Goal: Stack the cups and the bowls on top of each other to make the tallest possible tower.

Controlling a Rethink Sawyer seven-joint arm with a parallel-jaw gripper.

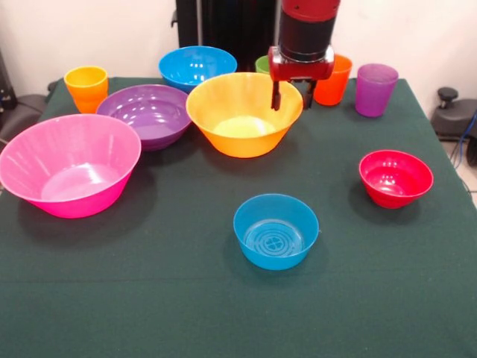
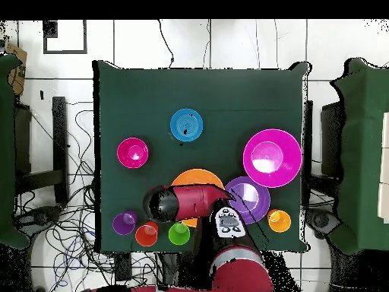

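My gripper (image 1: 292, 95) is open and hangs over the far right rim of the large orange bowl (image 1: 244, 112), one finger inside the bowl and one at its outer side. The bowl stands on the table, partly under my arm in the overhead view (image 2: 196, 181). The small light-blue bowl (image 1: 276, 230) stands alone in front. The red-orange cup (image 1: 333, 78) stands just behind the gripper, the purple cup (image 1: 375, 88) to its right. The green cup (image 1: 261, 64) is mostly hidden by the arm. Nothing is stacked.
The large pink bowl (image 1: 68, 162) is at the left, with the medium purple bowl (image 1: 145, 113), the yellow-orange cup (image 1: 86, 86) and the medium blue bowl (image 1: 197, 66) behind it. The small red bowl (image 1: 395, 177) is at the right. A green cloth (image 1: 186, 306) covers the table.
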